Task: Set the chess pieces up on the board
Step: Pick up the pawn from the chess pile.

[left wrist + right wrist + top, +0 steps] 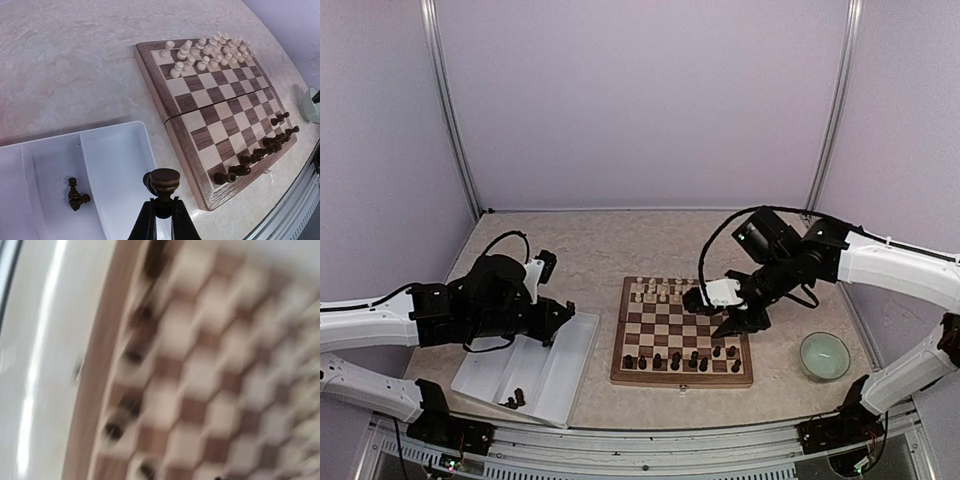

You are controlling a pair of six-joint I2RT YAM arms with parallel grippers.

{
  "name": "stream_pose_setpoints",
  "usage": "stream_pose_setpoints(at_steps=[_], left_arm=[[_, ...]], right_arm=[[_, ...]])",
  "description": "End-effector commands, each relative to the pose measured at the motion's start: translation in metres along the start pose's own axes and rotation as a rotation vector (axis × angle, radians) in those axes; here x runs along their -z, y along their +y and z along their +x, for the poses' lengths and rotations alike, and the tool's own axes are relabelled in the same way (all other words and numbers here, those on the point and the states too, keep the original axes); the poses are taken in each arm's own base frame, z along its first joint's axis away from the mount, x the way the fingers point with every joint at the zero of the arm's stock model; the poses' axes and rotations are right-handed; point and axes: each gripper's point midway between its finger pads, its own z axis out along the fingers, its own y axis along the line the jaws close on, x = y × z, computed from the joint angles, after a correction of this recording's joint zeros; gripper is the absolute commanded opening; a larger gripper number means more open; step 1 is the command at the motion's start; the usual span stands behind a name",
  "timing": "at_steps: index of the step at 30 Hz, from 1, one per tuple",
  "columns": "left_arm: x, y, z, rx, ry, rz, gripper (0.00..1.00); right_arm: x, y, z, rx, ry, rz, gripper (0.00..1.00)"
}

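No writing to call here: not a word, label, brand, number or sign reads on the board (pixel 670 325) or on the white tray (pixel 560 370). The right wrist view is far too blurred to make out any marking.

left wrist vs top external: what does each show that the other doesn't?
Left wrist only: a close look at the left end effector, shut on a dark chess piece.
Top external only: the right arm, with the right end effector over the right side of the board.
Both: the board, cream pieces on its far rows, dark pieces along its near rows, and the white tray with loose dark pieces in it.
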Motion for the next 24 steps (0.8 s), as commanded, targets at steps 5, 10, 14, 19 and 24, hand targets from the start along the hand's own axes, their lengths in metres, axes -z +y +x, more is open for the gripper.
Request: stream_pose_setpoints(at_steps=[5,10,14,19,24], left_arm=[[0.053,-0.077,-0.097,0.092,-0.432,0.330,0.02],[0.075,-0.095,-0.118,0.126,-0.572,0.441,0.02],[0.080,-0.103,-0.124,0.121,-0.605,0.472,0.02],[0.072,-0.110,-0.122,0.118,-0.591,0.493,0.01],[0.068,-0.118,-0.121,0.118,-0.581,0.528,0.01]], right_arm=[[0.046,-0.079,-0.096,-0.334,-0.553,-0.020,0.46],[0.052,-0.093,-0.124,-0.492,-0.802,-0.332,0.46],[0.047,-0.090,-0.135,-0.584,-0.868,-0.578,0.48],[0.048,-0.093,-0.146,-0.603,-0.922,-0.721,0.50],[0.051,-0.092,-0.161,-0.600,-0.943,-0.810,0.52]])
